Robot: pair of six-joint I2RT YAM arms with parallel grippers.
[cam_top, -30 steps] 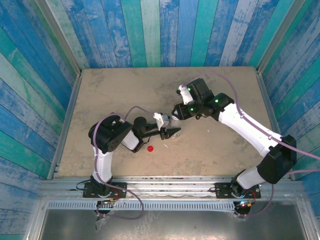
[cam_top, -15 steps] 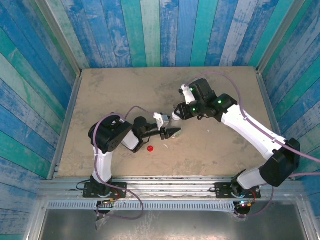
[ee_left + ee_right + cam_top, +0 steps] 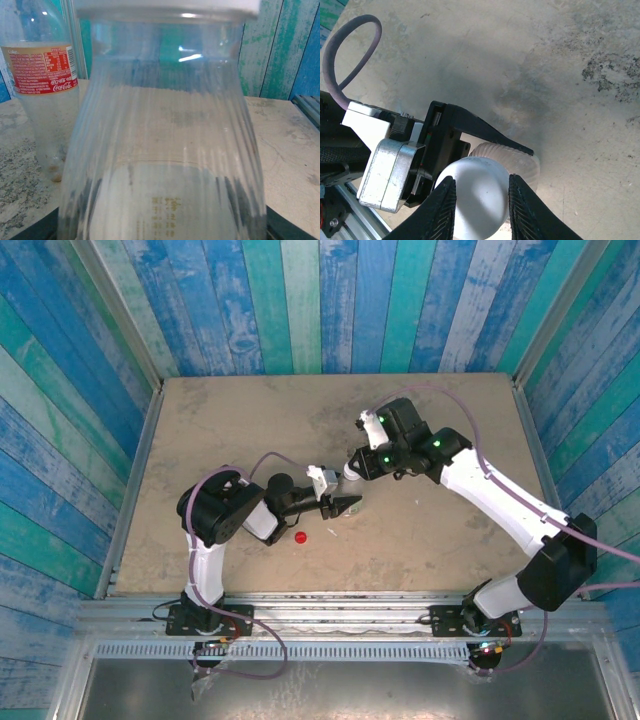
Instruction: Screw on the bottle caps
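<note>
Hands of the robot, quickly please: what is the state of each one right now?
Left hand: closed on the clear bottle.
Right hand: part open at the white cap.

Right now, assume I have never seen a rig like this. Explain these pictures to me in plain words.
These are two robot arms, the left arm and the right arm, bolted at the near edge of a table. The overhead picture looks down from above and behind them. The other two come from a small camera on each wrist. The left tool grips a clear bottle standing upright, so its camera sees that bottle up close, with a red-label bottle standing further off. The right tool hangs above, its fingers part open at the white cap that sits on the clear bottle's neck. A red cap lies loose on the table.
</note>
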